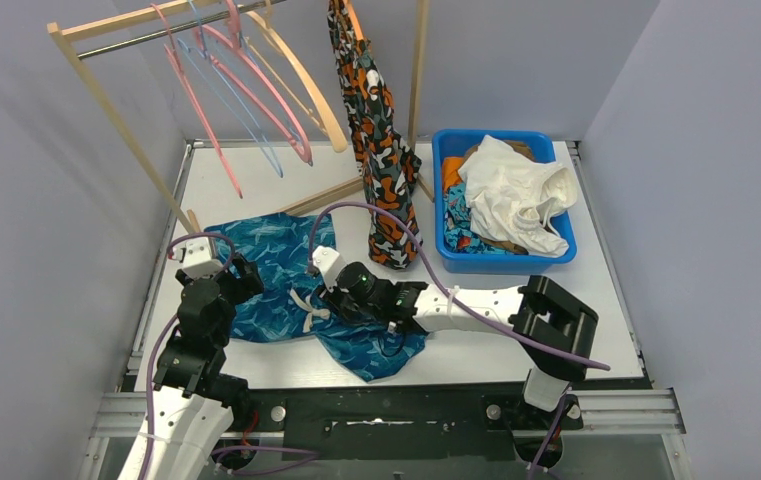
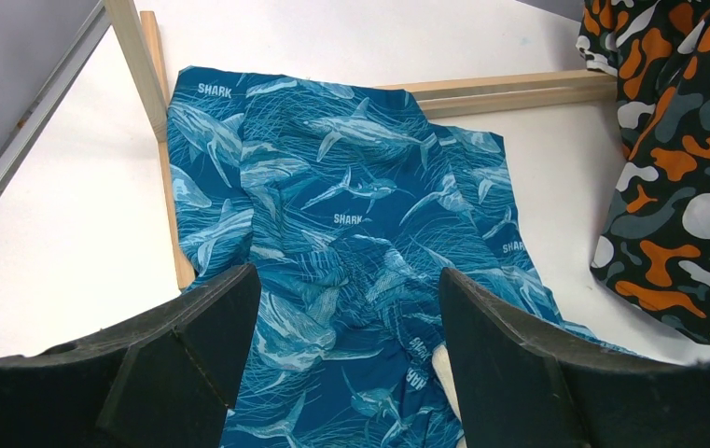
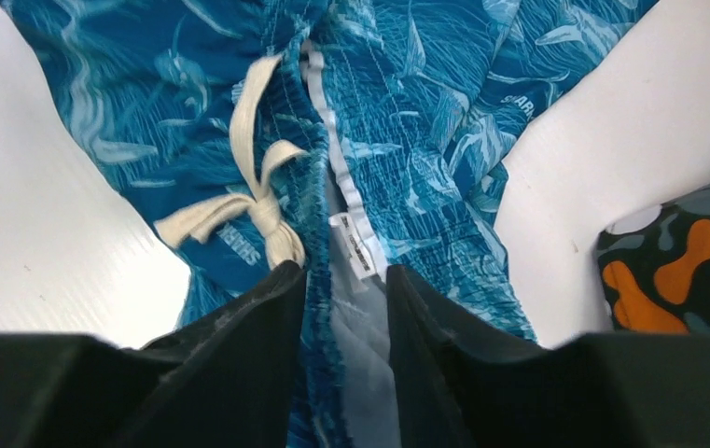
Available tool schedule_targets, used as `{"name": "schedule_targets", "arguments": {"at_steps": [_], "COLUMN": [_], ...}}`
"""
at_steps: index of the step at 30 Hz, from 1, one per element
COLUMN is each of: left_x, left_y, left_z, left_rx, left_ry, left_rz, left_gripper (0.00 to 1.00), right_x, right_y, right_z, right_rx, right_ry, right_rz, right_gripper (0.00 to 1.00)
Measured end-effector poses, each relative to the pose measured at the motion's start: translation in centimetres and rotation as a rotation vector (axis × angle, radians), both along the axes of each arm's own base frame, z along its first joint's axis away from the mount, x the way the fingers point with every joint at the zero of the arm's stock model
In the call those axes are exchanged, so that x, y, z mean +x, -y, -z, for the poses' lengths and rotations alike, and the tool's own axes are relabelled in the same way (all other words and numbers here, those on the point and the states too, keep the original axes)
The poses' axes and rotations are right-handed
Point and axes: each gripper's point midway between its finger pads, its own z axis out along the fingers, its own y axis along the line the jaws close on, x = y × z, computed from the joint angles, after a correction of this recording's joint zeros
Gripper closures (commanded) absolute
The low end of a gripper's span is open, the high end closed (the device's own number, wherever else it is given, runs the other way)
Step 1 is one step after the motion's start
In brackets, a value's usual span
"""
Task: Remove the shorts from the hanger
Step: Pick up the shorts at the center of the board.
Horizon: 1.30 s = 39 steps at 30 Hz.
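The shark-print shorts [image 1: 276,260] lie spread flat on the worktop [image 1: 516,330], near and left of centre, off any hanger, with their far edge over the wooden base bars of the rack [image 1: 121,125]. My right gripper [image 3: 346,275] sits low at their waistband. The jaws stand narrowly apart with the waistband and its grey lining running between them. Whether they press the fabric I cannot tell. The white drawstring [image 3: 257,201] is tied in a bow just left of my left finger, and a small white label [image 3: 355,252] lies on the lining just ahead of the jaws. My left gripper [image 2: 346,280] hovers over the left part of the same shorts with its jaws wide apart and nothing between them. The camouflage shorts [image 1: 381,150] hang from the far rail of the rack, their lower end down near the worktop, just beside the shark-print shorts. Empty pink hangers [image 1: 256,100] hang further left on that rail. The blue bin [image 1: 504,262] stands at far right, white shorts [image 1: 511,190] lying on top of the other garments in it.
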Motion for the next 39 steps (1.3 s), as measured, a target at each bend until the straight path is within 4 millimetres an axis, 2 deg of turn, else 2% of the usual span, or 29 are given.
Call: {"name": "schedule_targets", "arguments": {"at_steps": [3,5,6,9,12,15,19,23,24,26,28,32,36,37,39], "left_x": [0.0,0.0,0.0,0.0,0.0,0.1,0.1,0.1,0.1,0.1,0.1,0.1,0.1,0.1,0.1], "left_y": [0.0,0.0,0.0,0.0,0.0,0.0,0.0,0.0,0.0,0.0,0.0,0.1,0.1,0.1,0.1], "left_z": [0.0,0.1,0.1,0.1,0.2,0.2,0.2,0.2,0.2,0.2,0.2,0.3,0.4,0.4,0.4], "left_rx": [0.000,0.001,0.001,0.001,0.001,0.001,0.001,0.001,0.001,0.002,0.002,0.002,0.003,0.003,0.003], "left_ry": [-0.001,-0.004,-0.005,-0.006,-0.007,-0.008,-0.008,-0.008,-0.008,-0.008,-0.009,-0.014,-0.018,-0.019,-0.018], "left_rz": [0.000,0.000,0.000,0.001,0.001,0.001,0.001,0.001,0.001,0.001,0.001,0.004,0.005,0.005,0.005], "left_gripper": [0.30,0.30,0.30,0.30,0.30,0.30,0.30,0.30,0.30,0.30,0.30,0.30,0.30,0.30,0.30], "right_x": [0.0,0.1,0.2,0.4,0.6,0.8,0.4,-0.5,-0.6,-0.6,-0.7,-1.0,-2.3,-2.7,-3.3], "right_y": [0.4,0.7,0.7,0.7,0.3,-1.0,-2.2,-1.5,-1.3,-1.2,-1.0,-0.3,1.1,1.5,2.3], "right_z": [0.3,0.4,0.3,0.1,-0.1,0.4,3.4,7.1,7.7,7.6,7.8,8.1,8.2,8.2,8.1], "right_rx": [-0.034,-0.052,-0.056,-0.055,-0.047,-0.041,-0.083,-0.174,-0.193,-0.195,-0.203,-0.214,-0.219,-0.219,-0.218], "right_ry": [0.004,0.013,0.018,0.016,-0.001,-0.029,-0.109,-0.188,-0.195,-0.194,-0.199,-0.201,-0.208,-0.209,-0.207], "right_rz": [-0.005,-0.015,-0.023,-0.034,-0.051,-0.083,-0.133,-0.150,-0.147,-0.144,-0.144,-0.143,-0.147,-0.149,-0.151], "right_gripper": [0.35,0.29,0.20,0.12,0.09,0.08,0.07,0.08,0.10,0.17,0.27,0.58,0.78,0.86,0.94]}}
